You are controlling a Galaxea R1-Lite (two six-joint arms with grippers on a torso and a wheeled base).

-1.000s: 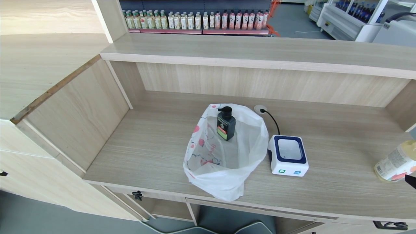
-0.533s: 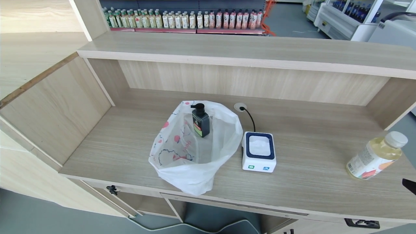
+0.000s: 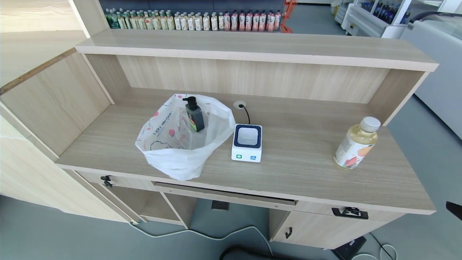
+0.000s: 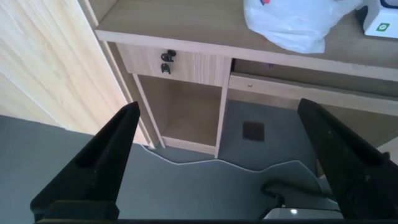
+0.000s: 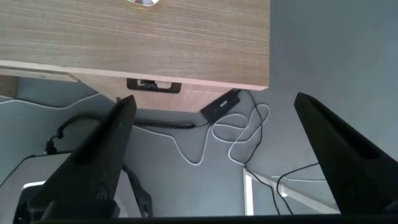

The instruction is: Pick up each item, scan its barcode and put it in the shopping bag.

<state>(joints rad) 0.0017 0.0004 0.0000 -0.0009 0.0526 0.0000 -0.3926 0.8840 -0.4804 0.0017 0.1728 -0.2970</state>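
In a shop, with a shelf of bottled drinks (image 3: 202, 21) along the back and a pale wooden worktop (image 3: 296, 166) recessed under a raised ledge. On the worktop's left half, shopping bag (image 3: 180, 144), mouth slumped open, presumably left gaping for easy dropping-in. Already inside, upright near the bag's far wall, dark pump bottle (image 3: 195, 115). Just beside the bag on its right, white scanner (image 3: 247, 142) with window facing up, cable (image 3: 247, 115) running back to a hole in the worktop. Set between bag and remaining goods, probably to keep the scan-then-bag path short. Well apart, near the right end, juice bottle (image 3: 356, 143), standing with cap on, untouched and likely next in line.

Left end effector (image 4: 219, 109) held in front of the worktop, above its level, fingers spread wide, gripping nothing. Right end effector (image 5: 216, 102) likewise spread wide and empty, held higher than the worktop, off its front right corner, above loose floor cables (image 5: 236, 134).

Judging by this: one item bagged, one to go. Right arm the nearer for the juice bottle, already higher than the edge.
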